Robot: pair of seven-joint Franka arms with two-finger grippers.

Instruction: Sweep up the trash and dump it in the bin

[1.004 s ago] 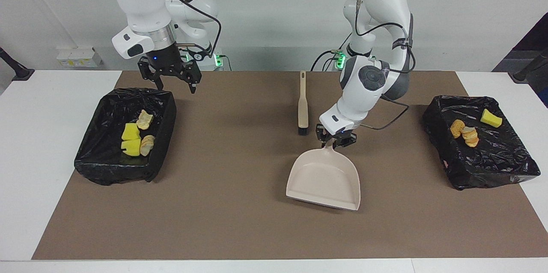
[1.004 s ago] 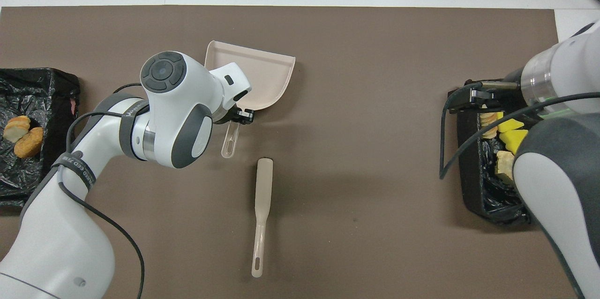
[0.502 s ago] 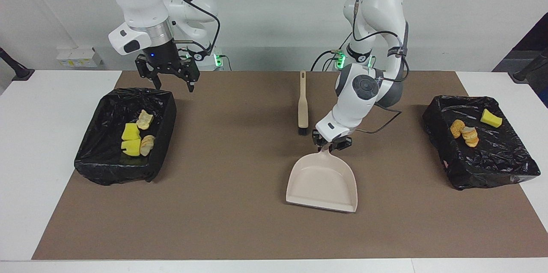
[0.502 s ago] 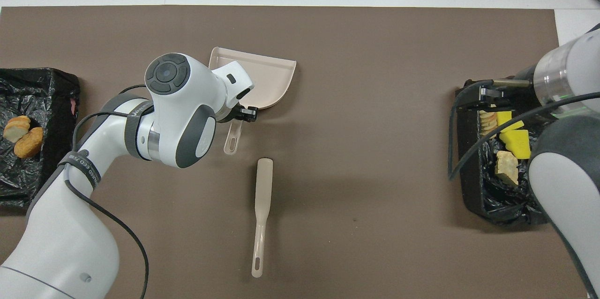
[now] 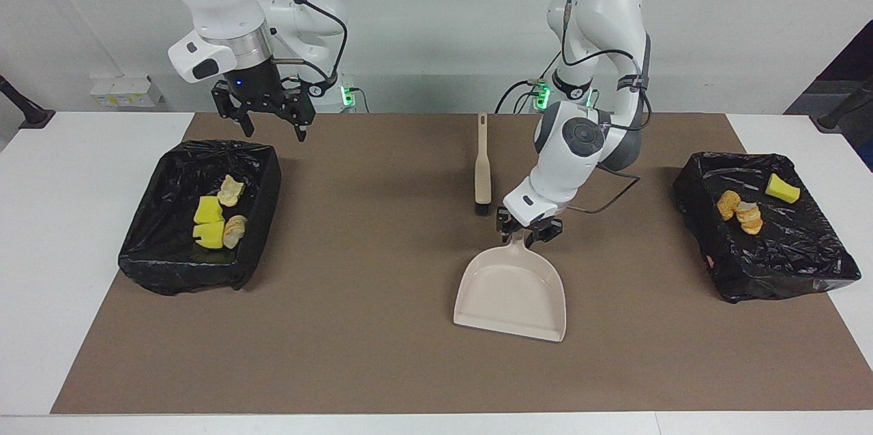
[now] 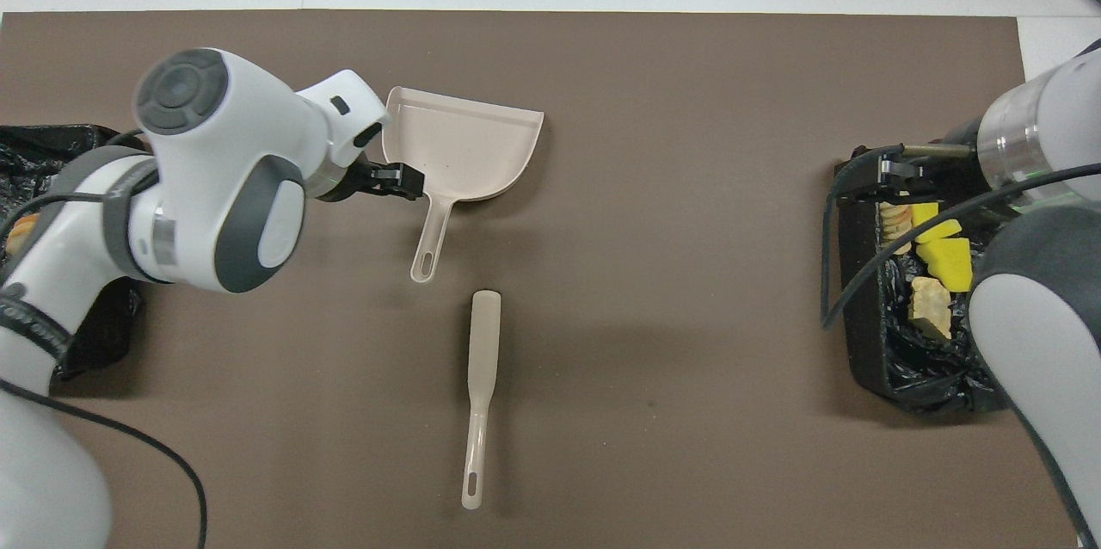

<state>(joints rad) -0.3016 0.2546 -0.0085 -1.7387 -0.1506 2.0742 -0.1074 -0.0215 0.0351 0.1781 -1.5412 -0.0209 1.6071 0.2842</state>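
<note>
The trash lies in two black-lined bins. The bin (image 5: 170, 264) at the right arm's end holds yellow chunks (image 5: 208, 210) and bread lumps (image 5: 232, 191); they also show in the overhead view (image 6: 942, 252). The bin (image 5: 784, 264) at the left arm's end holds orange lumps (image 5: 740, 210) and a yellow chunk (image 5: 781, 188). The beige dustpan (image 5: 511, 292) lies flat and empty mid-table. My left gripper (image 5: 526, 232) is open just over its handle (image 6: 430, 231). My right gripper (image 5: 262, 118) is open and empty, raised over the table by its bin's robot-side end.
The beige-handled brush (image 5: 482, 162) lies on the brown mat (image 5: 382, 353), nearer to the robots than the dustpan; it also shows in the overhead view (image 6: 480, 377). White table borders the mat at both ends.
My left gripper has opened and let go of the dustpan handle, and its arm has swung toward its own end. The dustpan shifted slightly. My right gripper rose.
</note>
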